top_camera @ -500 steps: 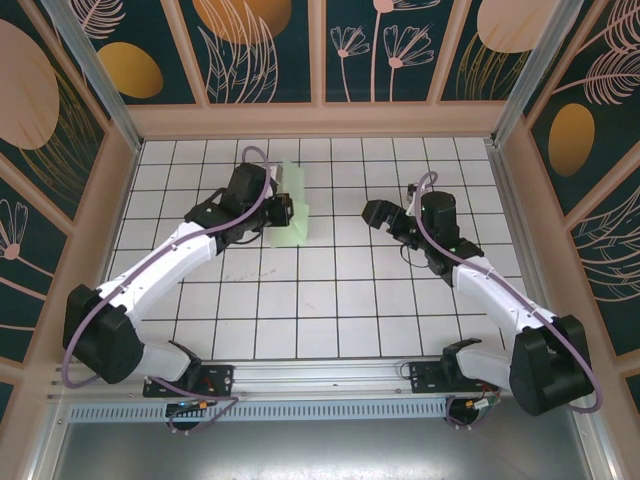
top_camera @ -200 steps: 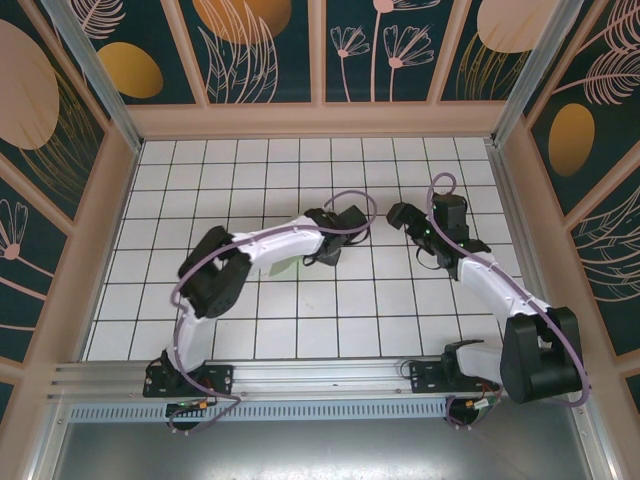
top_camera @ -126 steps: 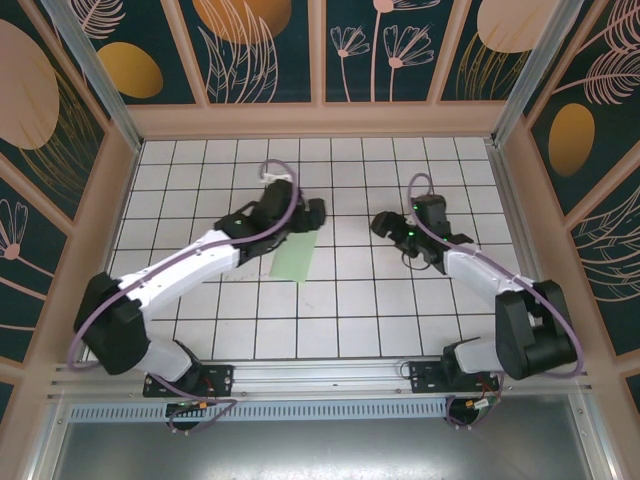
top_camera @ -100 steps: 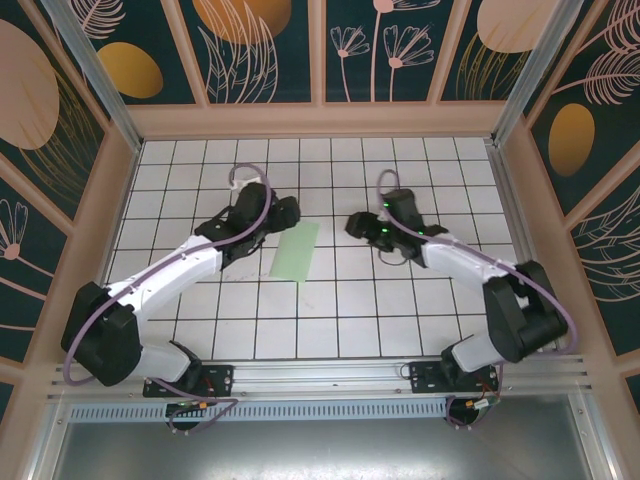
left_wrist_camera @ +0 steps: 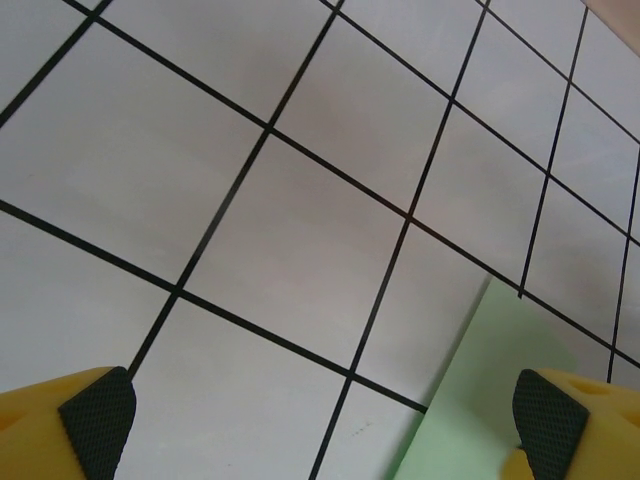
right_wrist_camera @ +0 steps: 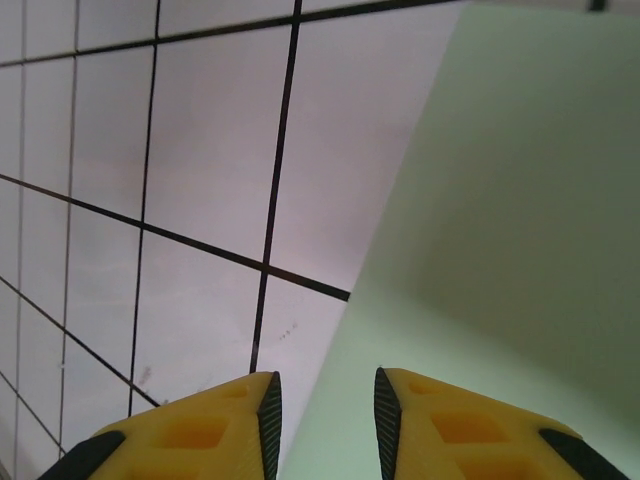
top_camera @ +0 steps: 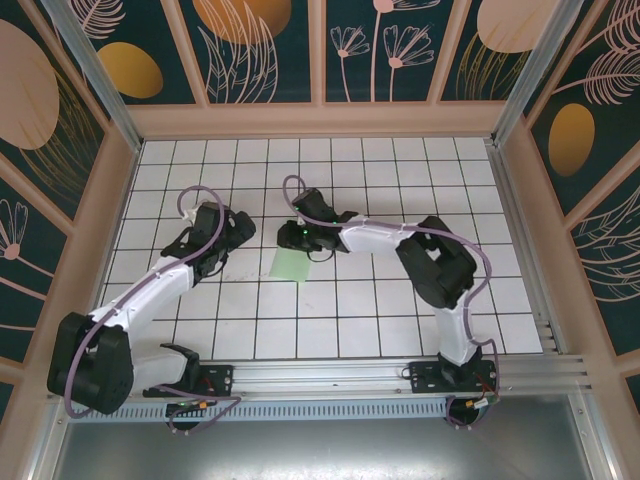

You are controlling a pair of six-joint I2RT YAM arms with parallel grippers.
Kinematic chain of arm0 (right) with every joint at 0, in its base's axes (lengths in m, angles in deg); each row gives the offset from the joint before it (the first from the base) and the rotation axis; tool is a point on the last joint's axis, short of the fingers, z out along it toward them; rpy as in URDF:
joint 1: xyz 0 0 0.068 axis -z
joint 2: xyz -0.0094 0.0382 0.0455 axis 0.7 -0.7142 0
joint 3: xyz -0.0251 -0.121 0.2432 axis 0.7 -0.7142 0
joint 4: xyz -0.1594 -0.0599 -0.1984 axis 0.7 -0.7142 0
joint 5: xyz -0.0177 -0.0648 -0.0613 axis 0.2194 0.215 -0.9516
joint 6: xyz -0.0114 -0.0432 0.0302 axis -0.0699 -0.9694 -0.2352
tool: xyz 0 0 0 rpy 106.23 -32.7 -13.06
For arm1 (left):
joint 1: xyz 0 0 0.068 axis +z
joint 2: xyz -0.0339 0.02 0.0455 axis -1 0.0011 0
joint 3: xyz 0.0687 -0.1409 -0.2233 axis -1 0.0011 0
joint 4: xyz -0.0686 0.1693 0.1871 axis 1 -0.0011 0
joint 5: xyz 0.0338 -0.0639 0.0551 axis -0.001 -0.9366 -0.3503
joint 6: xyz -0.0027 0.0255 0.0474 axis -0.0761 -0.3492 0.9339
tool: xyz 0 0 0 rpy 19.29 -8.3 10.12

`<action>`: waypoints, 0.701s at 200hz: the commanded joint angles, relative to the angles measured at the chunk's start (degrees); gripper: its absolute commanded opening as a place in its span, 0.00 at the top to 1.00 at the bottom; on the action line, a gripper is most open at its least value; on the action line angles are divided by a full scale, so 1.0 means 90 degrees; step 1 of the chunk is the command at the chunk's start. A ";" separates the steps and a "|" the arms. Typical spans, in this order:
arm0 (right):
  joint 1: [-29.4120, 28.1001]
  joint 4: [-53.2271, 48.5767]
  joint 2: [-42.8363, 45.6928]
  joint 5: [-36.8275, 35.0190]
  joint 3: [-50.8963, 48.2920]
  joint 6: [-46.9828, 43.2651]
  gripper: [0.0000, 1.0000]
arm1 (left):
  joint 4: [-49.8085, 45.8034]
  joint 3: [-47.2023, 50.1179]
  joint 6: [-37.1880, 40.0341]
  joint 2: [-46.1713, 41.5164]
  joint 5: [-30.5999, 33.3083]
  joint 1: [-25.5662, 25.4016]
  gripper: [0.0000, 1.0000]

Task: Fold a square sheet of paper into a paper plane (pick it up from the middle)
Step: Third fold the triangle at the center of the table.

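The sheet of paper (top_camera: 292, 266) lies flat on the white grid table, a pale green strip about one tile wide. My right arm reaches across to it, and my right gripper (top_camera: 288, 240) hovers over its far end. In the right wrist view the yellow fingers (right_wrist_camera: 225, 425) stand a narrow gap apart around my right gripper (right_wrist_camera: 327, 420), with the paper (right_wrist_camera: 500, 230) and its left edge lying between and beyond them. Left of the paper, my left gripper (top_camera: 240, 232) is open. In the left wrist view my left gripper (left_wrist_camera: 320, 425) has wide-spread pads (left_wrist_camera: 97, 410), and a paper corner (left_wrist_camera: 480, 410) shows near the right pad.
The white grid table (top_camera: 350, 320) is fenced by low wooden walls (top_camera: 320, 120) at the back and sides. A metal rail (top_camera: 320, 375) with both arm bases runs along the near edge.
The right arm has swung left across the table to the paper while its jaws narrowed. The left arm has let go of the paper and drawn back to the left, jaws wide.
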 commanded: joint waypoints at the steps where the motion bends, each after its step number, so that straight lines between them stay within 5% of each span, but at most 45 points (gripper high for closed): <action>1: -0.0229 -0.0514 -0.0440 0.0085 0.0596 -0.0198 0.67 | 0.0212 0.0131 -0.0151 -0.0196 0.0012 0.0064 0.02; 71: -0.0373 -0.1530 -0.0913 -0.0156 0.0764 -0.1212 0.68 | 0.0255 0.0127 -0.0074 -0.0153 -0.0223 0.0081 0.01; 111: -0.0315 -0.1621 -0.0412 0.0181 -0.0247 -0.2602 0.66 | 0.0440 0.0109 0.0125 0.0039 -0.0785 0.0083 0.02; 140: -0.0181 -0.1329 0.0203 0.0550 -0.0771 -0.2700 0.62 | 0.0708 0.0157 0.0211 0.0186 -0.1249 0.0082 0.01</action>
